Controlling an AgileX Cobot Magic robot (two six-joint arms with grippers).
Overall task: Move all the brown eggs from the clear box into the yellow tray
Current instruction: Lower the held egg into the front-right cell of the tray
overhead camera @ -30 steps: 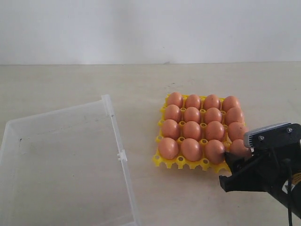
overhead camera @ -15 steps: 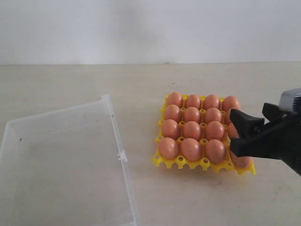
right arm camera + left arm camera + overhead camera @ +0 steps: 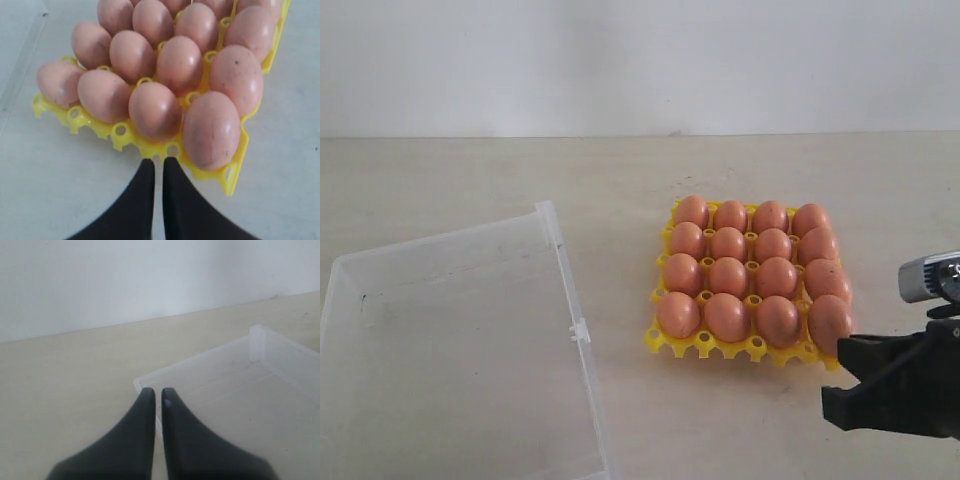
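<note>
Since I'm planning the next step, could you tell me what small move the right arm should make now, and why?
Probably just back the right gripper away from the tray and stop: all sixteen cups hold eggs, the box looks empty, and the fingers are shut on nothing.

Brown eggs (image 3: 729, 277), seemingly sixteen, filling yellow tray (image 3: 705, 347), clear box (image 3: 563, 285) lying apart

Right end effector (image 3: 155, 161) has its dark jaws pressed tip to tip, gripping nothing; left end effector (image 3: 155, 391) likewise, nearly touching.
</note>
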